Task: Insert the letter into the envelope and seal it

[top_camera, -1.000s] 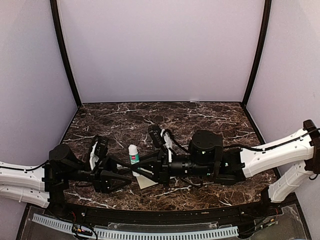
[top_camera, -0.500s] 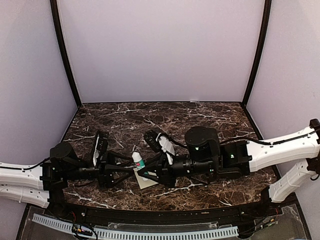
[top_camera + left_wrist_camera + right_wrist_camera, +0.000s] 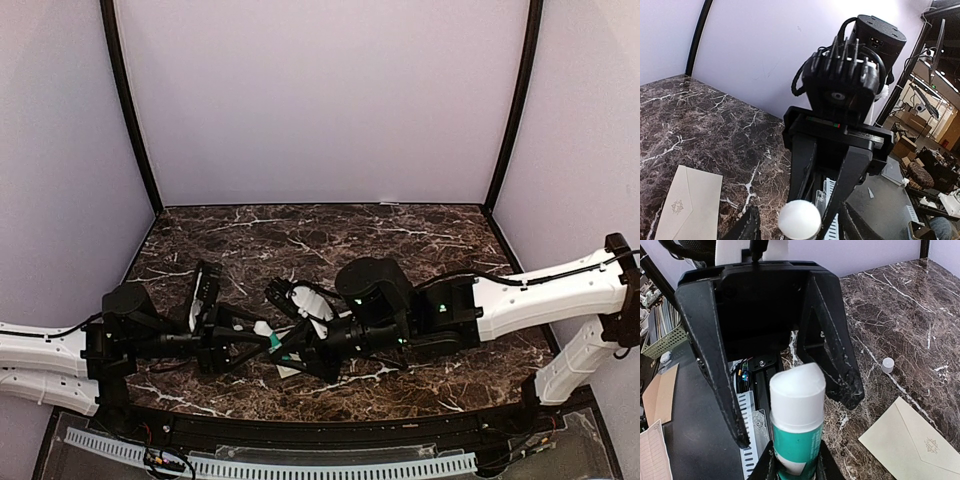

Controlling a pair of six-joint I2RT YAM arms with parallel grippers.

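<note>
Envelope (image 3: 910, 440): light, limp paper, best pinched at an edge; right gripper (image 3: 794, 467) clamps the glue stick (image 3: 797, 410), left gripper (image 3: 800, 230) gapes around its tip.

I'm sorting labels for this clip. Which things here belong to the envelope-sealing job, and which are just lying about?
Job in hand:
- the envelope, flat on the table
- the glue stick, gripped in the right arm's fingers
- the left arm's fingers, open beside its tip

Lying about:
- a small white cap on the table, apart from the envelope

No loose letter is visible.
</note>
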